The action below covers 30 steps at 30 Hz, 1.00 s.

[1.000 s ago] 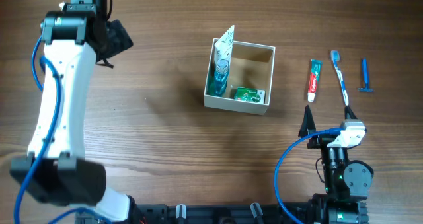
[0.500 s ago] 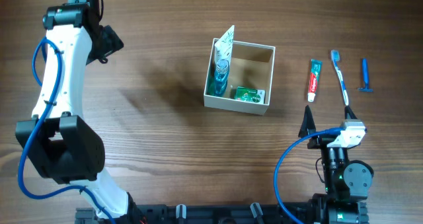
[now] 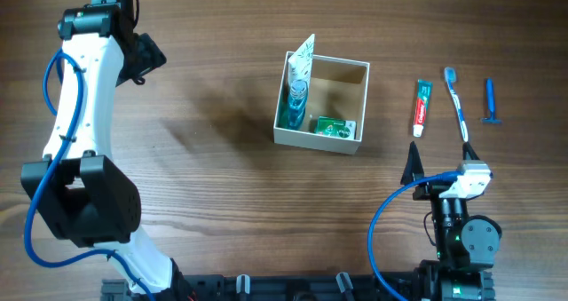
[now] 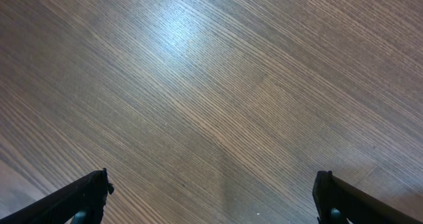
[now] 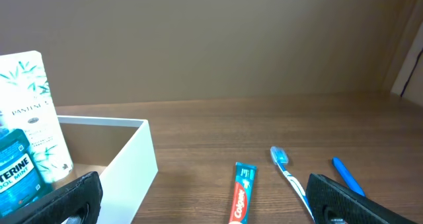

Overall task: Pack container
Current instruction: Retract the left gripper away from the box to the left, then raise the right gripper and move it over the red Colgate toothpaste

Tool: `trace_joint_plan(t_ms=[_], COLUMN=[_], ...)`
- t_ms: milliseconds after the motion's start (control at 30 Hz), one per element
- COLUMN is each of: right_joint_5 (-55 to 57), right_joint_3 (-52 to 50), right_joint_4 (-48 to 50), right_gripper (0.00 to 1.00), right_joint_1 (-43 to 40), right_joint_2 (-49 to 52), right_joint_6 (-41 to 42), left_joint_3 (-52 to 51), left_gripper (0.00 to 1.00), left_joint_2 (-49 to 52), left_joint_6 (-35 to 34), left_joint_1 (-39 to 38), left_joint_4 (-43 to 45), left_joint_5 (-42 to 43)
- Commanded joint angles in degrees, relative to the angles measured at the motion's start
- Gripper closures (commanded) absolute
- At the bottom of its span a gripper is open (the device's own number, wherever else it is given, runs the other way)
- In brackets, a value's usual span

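Note:
The container is a white-walled box with a tan inside at the table's middle; it also shows in the right wrist view. In it stand a white tube and a blue mouthwash bottle, with a green packet lying flat. A toothpaste tube, a toothbrush and a blue razor lie to its right. My left gripper is open and empty, far left over bare wood. My right gripper is open and empty, just in front of the toothpaste.
The right wrist view shows the toothpaste and toothbrush between my fingers, and the razor beyond the right finger. The wooden table spreads between the two arms. Blue cables hang by both arm bases.
The left arm swung back and left from one second ago to half a second ago, then stayed still. The right arm and the objects have not moved.

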Motion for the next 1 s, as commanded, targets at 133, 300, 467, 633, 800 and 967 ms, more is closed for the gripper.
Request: trace_joint_plan(t_ms=[133,300,467,633,800,967], right_joint_5=[0.98,0.98,1.77,-1.60,-1.62,-1.62], right_joint_3=[-0.09,-0.09,-0.09,-0.09,-0.09,-0.09], right_joint_4=[0.15,0.15,0.66,7.93,19.37,25.05], right_gripper=[0.00,0.00,0.00,0.00,0.00,0.00], right_joint_1=[0.35,0.35,0.35,0.35,0.35,0.35], right_joint_2=[-0.11,-0.11,-0.11,-0.11,-0.11,-0.11], right_joint_6=[0.81,0.79,-0.37,5.49,6.97,17.66], left_joint_3=[0.04,0.04,0.04,0.04,0.04,0.04], left_gripper=[0.00,0.00,0.00,0.00,0.00,0.00], left_joint_2=[0.24,0.24,0.24,0.24,0.24,0.24], left_joint_6=[-0.17,-0.17,-0.17,-0.17,-0.17,-0.17], left_joint_1=[0.22,0.22,0.22,0.22,0.22,0.22], left_joint_4=[0.15,0.15,0.15,0.15,0.15,0.15], left_joint_5=[-0.72,-0.72,-0.72,-0.72,-0.72,-0.72])
